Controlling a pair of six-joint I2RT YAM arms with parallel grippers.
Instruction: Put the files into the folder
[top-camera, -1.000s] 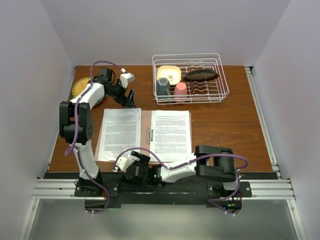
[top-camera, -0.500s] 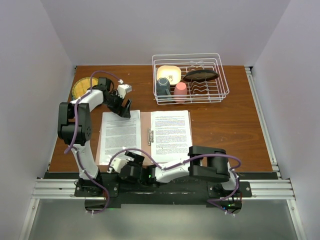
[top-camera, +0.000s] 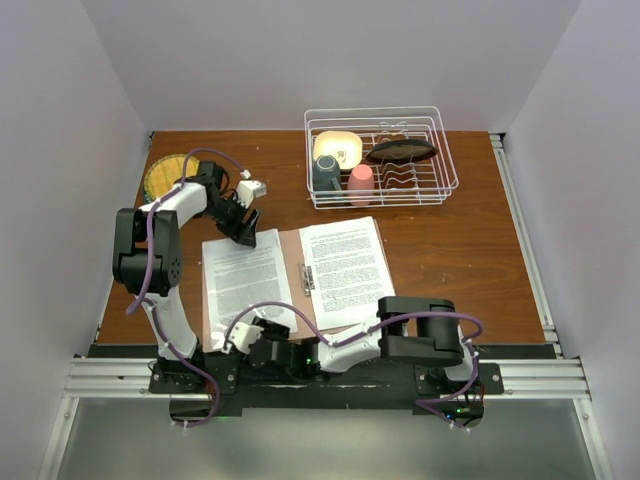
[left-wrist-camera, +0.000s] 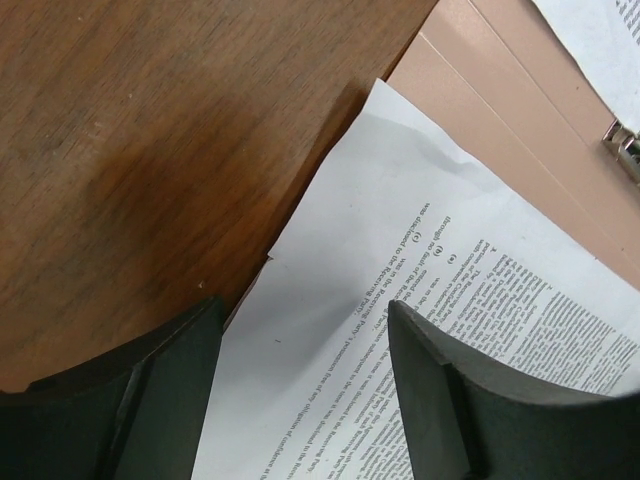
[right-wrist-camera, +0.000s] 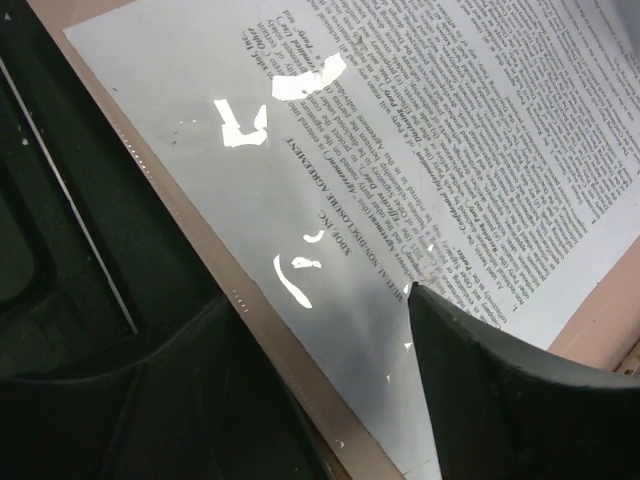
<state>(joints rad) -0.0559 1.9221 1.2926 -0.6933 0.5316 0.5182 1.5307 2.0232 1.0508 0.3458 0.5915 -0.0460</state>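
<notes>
The salmon-pink folder (top-camera: 292, 252) lies open on the table, turned slightly askew, its silver clip (top-camera: 308, 278) on the spine. One printed sheet (top-camera: 245, 282) rests on the left leaf and another sheet (top-camera: 345, 268) on the right leaf. My left gripper (top-camera: 245, 232) is open at the middle of the far edge of the left sheet. In the left wrist view its fingers straddle the edge of the sheet (left-wrist-camera: 400, 200), with the folder (left-wrist-camera: 480, 70) beyond. My right gripper (top-camera: 258, 332) is open at the near edge of the left leaf, straddling the sheet (right-wrist-camera: 400, 130) and the folder's edge (right-wrist-camera: 600, 320).
A white wire dish rack (top-camera: 447, 150) at the back holds a yellow bowl (top-camera: 337, 148), a dark cup (top-camera: 327, 172), a pink cup (top-camera: 360, 183) and a dark dish (top-camera: 400, 150). A yellow plate (top-camera: 163, 172) sits at the far left. Walls enclose three sides.
The folder with both sheets has turned a little counterclockwise. My left gripper came nearer, onto the middle of the sheet's far edge; my right gripper shifted left. Both pairs of jaws have narrowed.
</notes>
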